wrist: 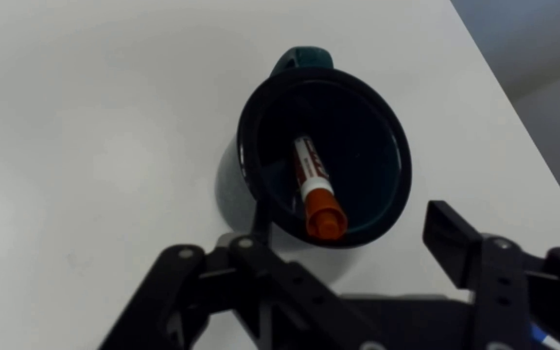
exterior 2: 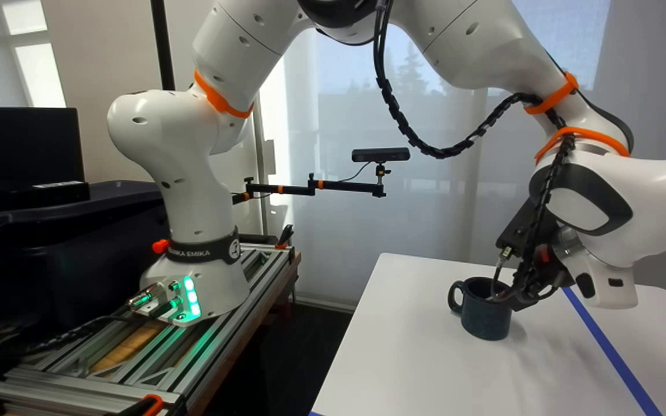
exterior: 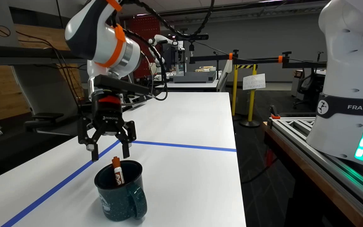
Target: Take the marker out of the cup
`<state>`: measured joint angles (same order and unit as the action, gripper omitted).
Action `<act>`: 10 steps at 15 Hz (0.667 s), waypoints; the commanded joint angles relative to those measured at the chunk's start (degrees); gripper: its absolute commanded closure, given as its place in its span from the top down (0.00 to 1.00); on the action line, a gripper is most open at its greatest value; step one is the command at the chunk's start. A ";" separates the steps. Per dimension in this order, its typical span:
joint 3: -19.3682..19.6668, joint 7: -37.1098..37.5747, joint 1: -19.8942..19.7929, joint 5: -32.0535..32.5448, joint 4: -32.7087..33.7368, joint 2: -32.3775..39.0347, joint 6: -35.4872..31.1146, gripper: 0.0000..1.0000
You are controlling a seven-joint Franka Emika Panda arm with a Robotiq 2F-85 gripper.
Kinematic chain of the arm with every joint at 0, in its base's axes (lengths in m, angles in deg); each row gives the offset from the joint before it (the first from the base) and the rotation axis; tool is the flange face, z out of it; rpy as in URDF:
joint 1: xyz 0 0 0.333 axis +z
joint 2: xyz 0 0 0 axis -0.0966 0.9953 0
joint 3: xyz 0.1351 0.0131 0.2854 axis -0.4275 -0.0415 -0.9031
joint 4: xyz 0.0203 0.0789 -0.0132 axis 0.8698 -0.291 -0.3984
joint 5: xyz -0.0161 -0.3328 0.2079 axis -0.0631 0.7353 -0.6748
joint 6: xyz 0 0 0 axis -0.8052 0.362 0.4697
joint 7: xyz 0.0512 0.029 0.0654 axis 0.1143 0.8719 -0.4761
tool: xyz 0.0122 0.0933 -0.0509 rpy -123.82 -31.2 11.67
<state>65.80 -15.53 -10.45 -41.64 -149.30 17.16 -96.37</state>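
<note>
Orange at its top, the marker (wrist: pixel 315 184) leans inside the cup (wrist: pixel 367 136), which likely props it up, its cap (wrist: pixel 326 214) at six o'clock in the wrist view, while the empty gripper (exterior: pixel 110 153) hangs near, spread wide, probably to fit around that cap.

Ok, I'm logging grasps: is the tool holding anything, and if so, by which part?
Nothing is held: the tool is open, and the marker leans in the cup, ungripped.
</note>
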 commanded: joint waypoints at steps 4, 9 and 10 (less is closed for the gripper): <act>0.06 2.27 0.55 0.57 1.82 0.54 0.17 0.56; 0.12 2.76 0.70 0.76 1.39 0.47 0.20 0.47; 0.09 2.93 0.75 0.73 1.21 0.38 0.18 0.53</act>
<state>65.80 -14.17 -10.36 -41.50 -148.64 17.28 -96.37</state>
